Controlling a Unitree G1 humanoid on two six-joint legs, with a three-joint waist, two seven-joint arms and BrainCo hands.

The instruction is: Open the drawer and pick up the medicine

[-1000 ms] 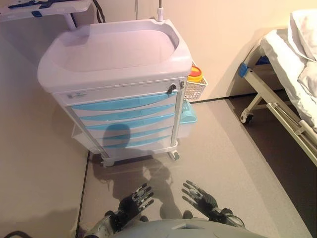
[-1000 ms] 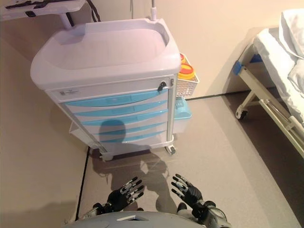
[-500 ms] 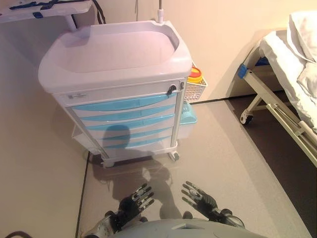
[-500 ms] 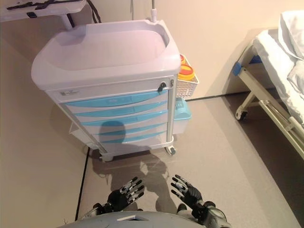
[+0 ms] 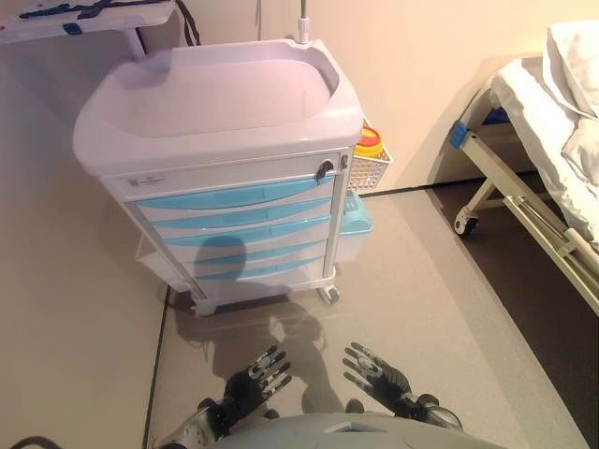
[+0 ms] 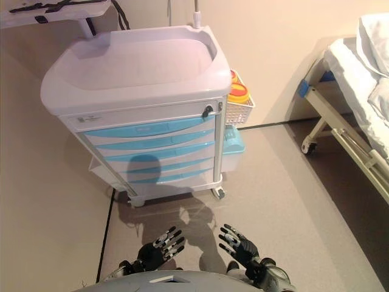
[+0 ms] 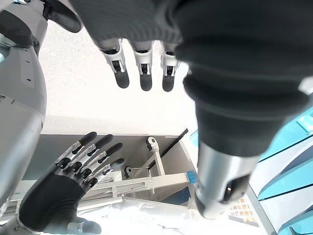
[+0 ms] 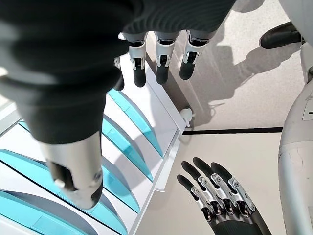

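A white medical cart [image 5: 221, 103] stands ahead against the wall, with several light-blue drawers [image 5: 239, 195], all closed, and a lock [image 5: 324, 169] at the top right of its front. No medicine shows. My left hand [image 5: 251, 382] and right hand [image 5: 378, 372] hang low in front of me, well short of the cart, fingers straight and spread, both empty. The drawer fronts also show in the right wrist view [image 8: 139, 122].
A white wire basket [image 5: 369, 169] with a yellow and red container [image 5: 370, 142] hangs on the cart's right side, above a light-blue bin [image 5: 355, 224]. A hospital bed [image 5: 552, 140] on wheels stands at the right. A wall runs along the left.
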